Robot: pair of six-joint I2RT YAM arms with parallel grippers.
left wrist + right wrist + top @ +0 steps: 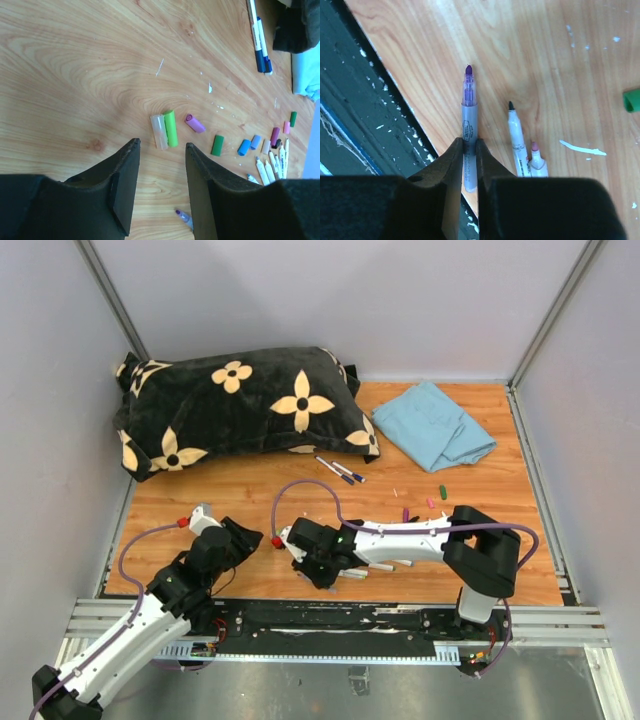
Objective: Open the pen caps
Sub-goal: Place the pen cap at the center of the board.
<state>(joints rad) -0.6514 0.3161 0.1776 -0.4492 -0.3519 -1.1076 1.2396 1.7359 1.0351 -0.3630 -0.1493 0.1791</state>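
At the lower centre of its view, the right gripper (469, 146) is clenched on an uncapped purple marker (468, 97). The left gripper (162, 147) hangs released near loose pen caps (171, 128).

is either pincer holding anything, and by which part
Right pincer clamps the uncapped purple-tipped pen by its barrel, tip sticking out. Left pincer is open, holding nothing.

Wooden table (250, 490) with pillow (235, 405), blue cloth (440, 425), pens (340, 471), pen caps (171, 128)
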